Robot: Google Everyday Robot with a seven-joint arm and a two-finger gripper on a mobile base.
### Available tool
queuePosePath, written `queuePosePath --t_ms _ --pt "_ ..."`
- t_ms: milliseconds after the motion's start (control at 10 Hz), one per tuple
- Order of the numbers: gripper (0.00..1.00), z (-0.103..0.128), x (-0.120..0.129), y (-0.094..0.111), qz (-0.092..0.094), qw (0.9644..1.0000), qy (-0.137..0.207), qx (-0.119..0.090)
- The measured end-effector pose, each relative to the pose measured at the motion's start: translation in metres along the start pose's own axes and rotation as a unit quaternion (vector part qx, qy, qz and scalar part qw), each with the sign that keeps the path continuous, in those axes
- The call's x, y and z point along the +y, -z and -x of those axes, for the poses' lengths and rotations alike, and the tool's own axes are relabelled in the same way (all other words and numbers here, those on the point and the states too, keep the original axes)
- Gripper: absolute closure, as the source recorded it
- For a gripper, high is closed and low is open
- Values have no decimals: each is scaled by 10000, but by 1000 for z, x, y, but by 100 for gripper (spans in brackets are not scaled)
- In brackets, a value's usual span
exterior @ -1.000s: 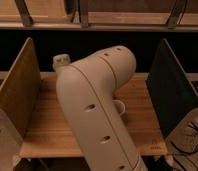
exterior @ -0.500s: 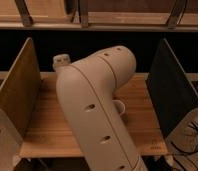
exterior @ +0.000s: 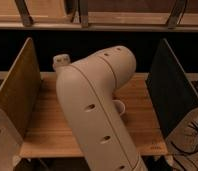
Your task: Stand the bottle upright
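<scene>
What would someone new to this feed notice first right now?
The big pale robot arm fills the middle of the camera view, rising from the bottom edge and bending over the wooden table. At its far end the gripper pokes out at the table's back left. A pale cup peeks from behind the arm's right side; upright panels flank the table, and no bottle shows.

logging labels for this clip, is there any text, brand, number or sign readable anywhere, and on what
No readable text anywhere in the camera view.
Robot arm: plain pale shell with dark holes, no markings.
Pale cup: only a sliver shows past the arm, no print visible.
Wooden table: a faint mark near the front right corner, too blurred to read.
Gripper: at the table's back left, no lettering.
The bottle is not visible.
</scene>
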Motion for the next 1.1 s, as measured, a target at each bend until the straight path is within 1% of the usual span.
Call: queuePosePath --t_ms 100,200,1100 --pt "40 0 0 0 0 10000 0 0" --pt "36 0 0 0 0 10000 1 0" --pt "36 0 0 0 0 10000 0 0"
